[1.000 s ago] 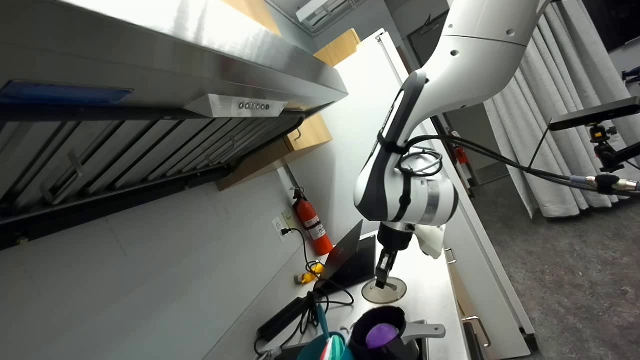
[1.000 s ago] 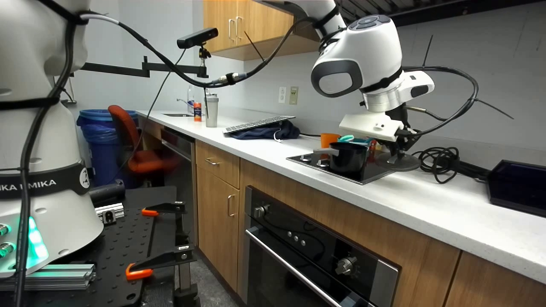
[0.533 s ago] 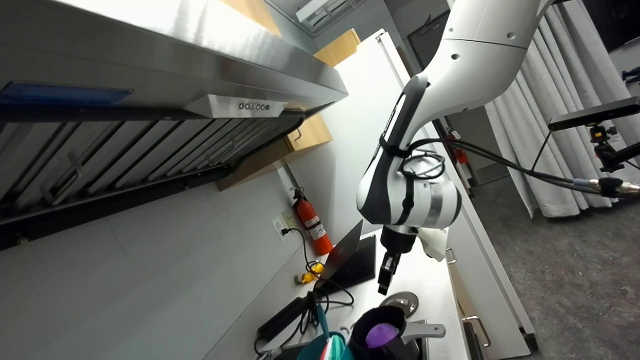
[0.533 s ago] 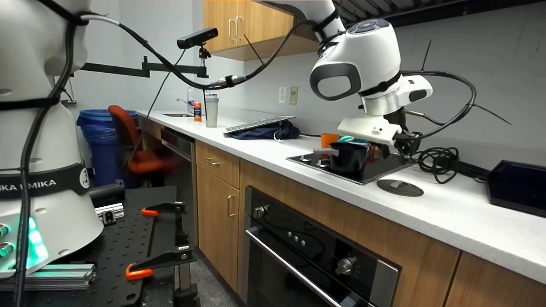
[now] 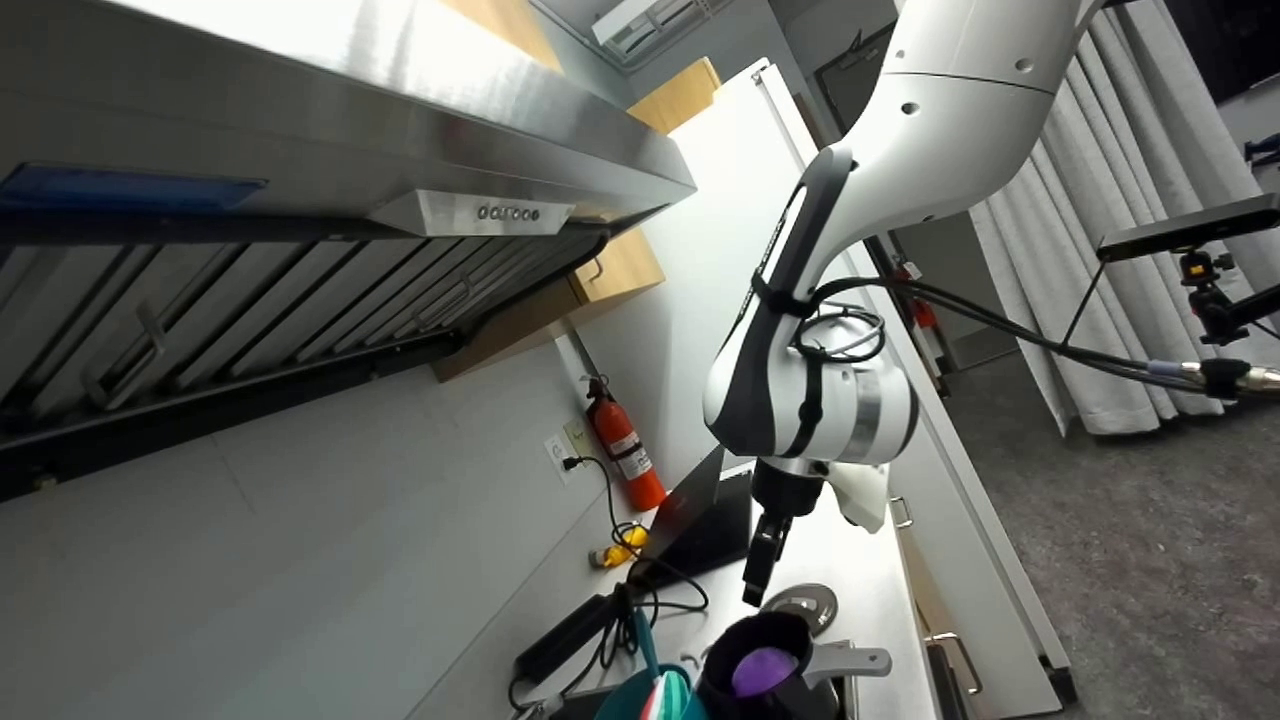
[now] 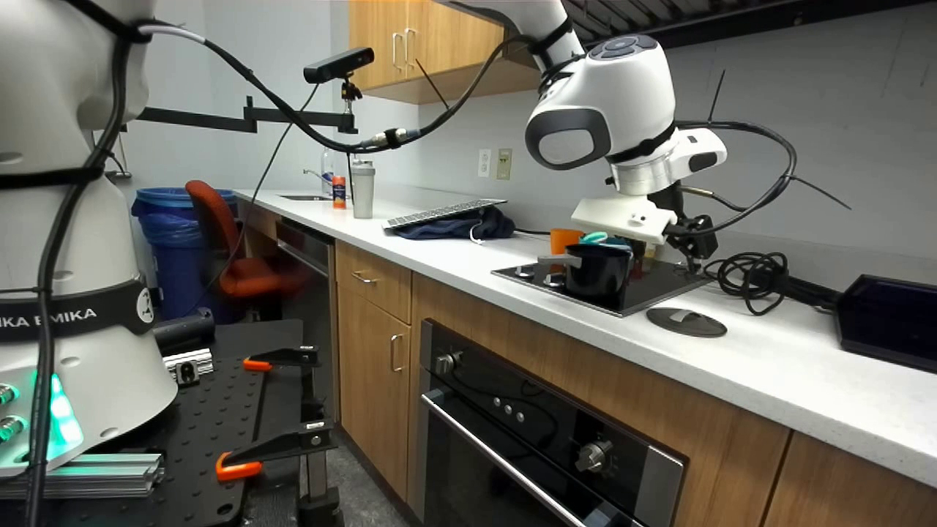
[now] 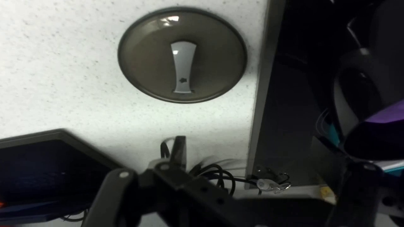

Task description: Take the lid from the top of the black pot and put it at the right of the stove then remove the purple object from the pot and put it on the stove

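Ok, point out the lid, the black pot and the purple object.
Lid (image 7: 182,58), in the wrist view, on its handle.
Black pot (image 6: 597,272), in an exterior view, on its outer wall.
Purple object (image 5: 764,671), in an exterior view, on its exposed top.

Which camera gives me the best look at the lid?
The wrist view. There the lid is largest and whole, seen from above, its grey handle clear. In both exterior views it is much smaller, the handle harder to make out; in an exterior view the black pot covers part of its edge.
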You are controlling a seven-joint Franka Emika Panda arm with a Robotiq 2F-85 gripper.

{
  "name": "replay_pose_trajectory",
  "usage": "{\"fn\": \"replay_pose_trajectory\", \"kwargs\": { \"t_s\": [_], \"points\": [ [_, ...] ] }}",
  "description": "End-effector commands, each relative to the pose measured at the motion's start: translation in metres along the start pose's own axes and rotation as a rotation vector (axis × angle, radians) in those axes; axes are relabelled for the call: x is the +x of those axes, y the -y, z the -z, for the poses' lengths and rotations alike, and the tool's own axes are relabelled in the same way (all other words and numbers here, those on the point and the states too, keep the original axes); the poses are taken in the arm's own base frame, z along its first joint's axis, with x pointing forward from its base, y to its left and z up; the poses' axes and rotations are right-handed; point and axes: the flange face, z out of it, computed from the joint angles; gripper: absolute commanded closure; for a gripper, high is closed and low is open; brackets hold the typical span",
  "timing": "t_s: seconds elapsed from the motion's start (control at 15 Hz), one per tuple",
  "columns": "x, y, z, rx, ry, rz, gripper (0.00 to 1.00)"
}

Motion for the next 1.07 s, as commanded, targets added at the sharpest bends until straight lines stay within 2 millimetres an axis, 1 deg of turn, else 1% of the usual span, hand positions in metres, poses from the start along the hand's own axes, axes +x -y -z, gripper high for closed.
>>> {"fn": "replay_pose_trajectory", "kwargs": {
  "t_s": [0.0,0.27,0.4,0.8,1.0],
  "points": [
    [0.008,0.016,0.015,-0.001,-0.023,0.026,0.0],
    [0.017,0.03,0.027,0.018,-0.037,0.05,0.0],
    [0.016,0.038,0.034,0.03,-0.027,0.052,0.0],
    [-0.006,0.056,0.044,0.05,0.03,0.053,0.0],
    [-0.011,0.069,0.052,0.063,0.039,0.063,0.0]
  ]
}}
